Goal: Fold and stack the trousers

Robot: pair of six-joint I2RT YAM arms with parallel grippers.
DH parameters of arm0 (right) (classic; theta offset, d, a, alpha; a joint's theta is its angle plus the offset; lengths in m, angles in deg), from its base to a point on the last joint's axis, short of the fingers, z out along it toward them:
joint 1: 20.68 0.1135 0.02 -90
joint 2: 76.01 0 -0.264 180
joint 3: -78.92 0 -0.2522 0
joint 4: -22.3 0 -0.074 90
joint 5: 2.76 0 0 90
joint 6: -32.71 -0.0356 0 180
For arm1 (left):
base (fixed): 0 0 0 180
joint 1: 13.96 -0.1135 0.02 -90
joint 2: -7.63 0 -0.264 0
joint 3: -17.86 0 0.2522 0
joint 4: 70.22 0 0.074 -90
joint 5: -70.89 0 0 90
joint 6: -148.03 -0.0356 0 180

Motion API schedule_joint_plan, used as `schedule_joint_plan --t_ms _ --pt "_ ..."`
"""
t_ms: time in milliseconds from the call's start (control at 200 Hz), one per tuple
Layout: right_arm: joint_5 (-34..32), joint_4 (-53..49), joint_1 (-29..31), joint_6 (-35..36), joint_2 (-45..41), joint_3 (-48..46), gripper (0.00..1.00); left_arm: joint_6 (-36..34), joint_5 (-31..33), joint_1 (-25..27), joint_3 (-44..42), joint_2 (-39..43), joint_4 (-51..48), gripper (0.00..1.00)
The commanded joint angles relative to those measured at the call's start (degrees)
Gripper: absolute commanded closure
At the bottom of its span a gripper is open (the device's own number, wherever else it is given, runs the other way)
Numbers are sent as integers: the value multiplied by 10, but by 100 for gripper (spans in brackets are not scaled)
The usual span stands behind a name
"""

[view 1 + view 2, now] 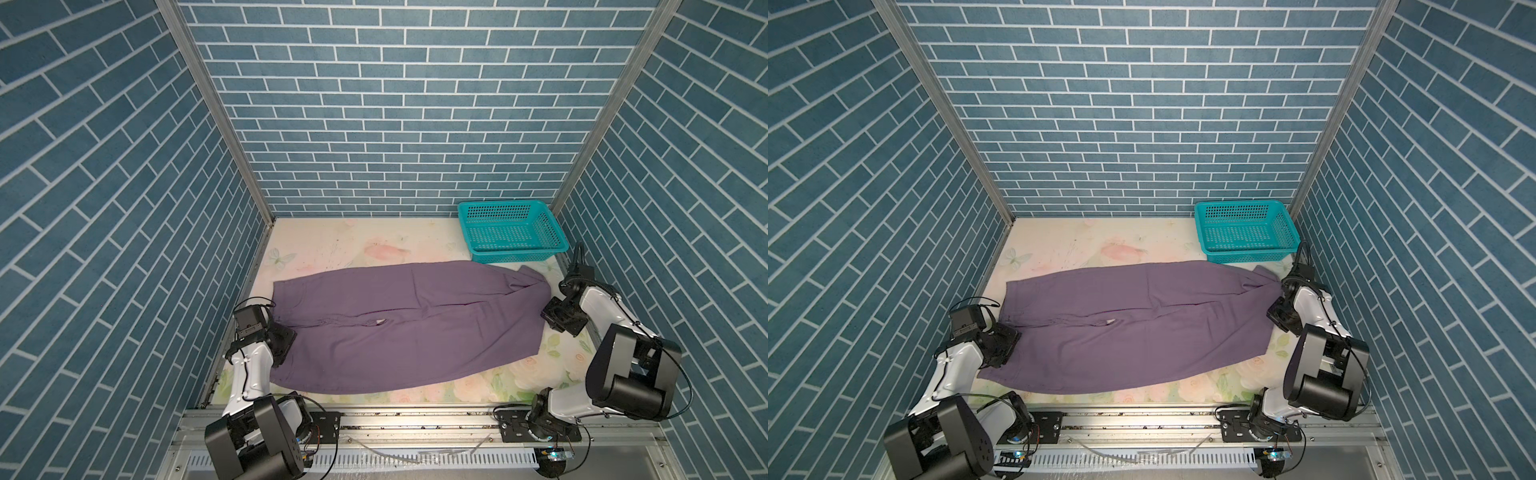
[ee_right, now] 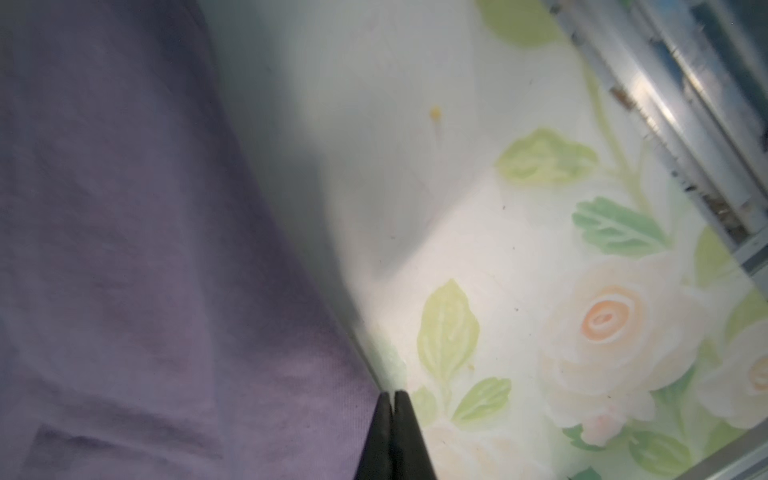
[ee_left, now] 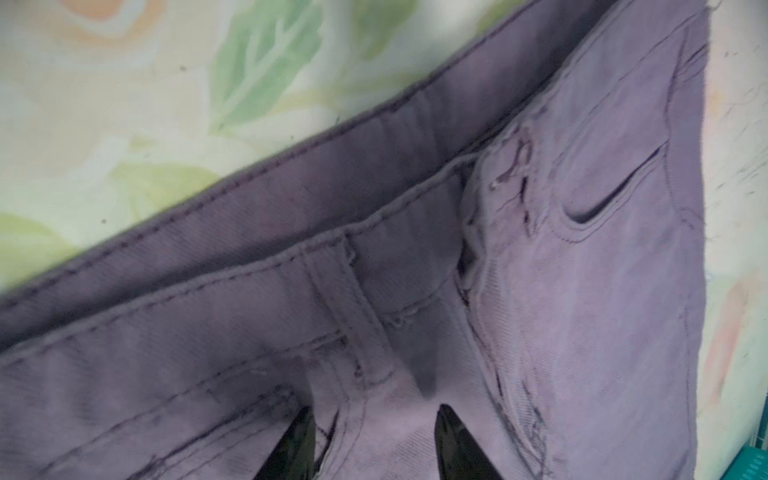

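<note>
Right wrist: trousers edge beside pincer

No text, label, brand, number or sign can be read in any view. A small pale patch is seen on the trousers in both top views, but nothing can be made out on it.

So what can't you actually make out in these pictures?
- Left gripper: fingers hidden under its own wrist in both top views; wrist view's edge cuts off all but the tips.
- Right gripper: shut at the trousers' edge; the blurred wrist view doesn't show whether cloth is pinched.
- Far leg's end: lost in its own bunched folds, both top views.
</note>
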Motion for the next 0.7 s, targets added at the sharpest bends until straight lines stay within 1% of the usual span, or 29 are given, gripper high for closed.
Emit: schedule_joint_plan --t_ms 0,25,35,40,50,65,80,100,195,245,295,335,360,365,375,390,395,410,420,455,465,540,690 --pt "40 27 -2 1 7 -32 94 -9 8 2 -9 7 1 51" --pt "57 38 -2 3 10 -36 87 -9 8 2 -10 6 2 51" --pt "61 40 -2 3 11 -37 85 -9 8 2 -10 6 3 51" --pt "66 43 -2 3 12 -39 83 -10 8 2 -10 6 3 51" --pt "66 44 -2 2 12 -40 82 -9 7 2 -11 5 4 51" --pt "67 48 -2 1 14 -42 77 -9 7 2 -10 5 4 51" --pt "88 54 -2 0 16 -44 73 -9 6 2 -10 4 5 51" --pt "96 58 -2 -2 17 -45 70 -9 5 2 -9 3 6 50" --pt "117 77 -1 -8 15 -52 61 -8 2 2 -6 5 4 49" --pt "122 85 0 -8 13 -53 59 -9 2 2 -4 6 2 49" --pt "131 94 1 -5 12 -53 61 -9 2 2 -6 9 1 48" --pt "136 100 3 -5 13 -53 65 -9 2 2 -7 9 1 48" --pt "141 103 4 -5 15 -53 72 -9 2 2 -8 10 1 48" --pt "143 104 5 -6 16 -53 74 -9 2 2 -8 10 1 48" --pt "144 105 5 -6 16 -52 75 -9 2 2 -9 10 1 48" --pt "145 106 7 -6 18 -51 80 -9 2 2 -9 10 1 48" --pt "145 106 7 -6 18 -51 80 -9 3 2 -10 11 1 48" --pt "146 104 8 -7 21 -49 86 -8 2 2 -10 12 1 48" --pt "146 105 8 -7 21 -49 87 -9 2 2 -11 13 1 48" --pt "146 100 9 -7 24 -41 98 -9 2 2 -13 14 0 48" --pt "146 98 10 -7 24 -40 100 -9 2 2 -13 16 -1 48" --pt "134 79 13 -2 20 -15 100 -8 3 2 -15 21 -4 48" --pt "99 9 42 11 16 77 100 -10 5 2 -13 23 -7 48"
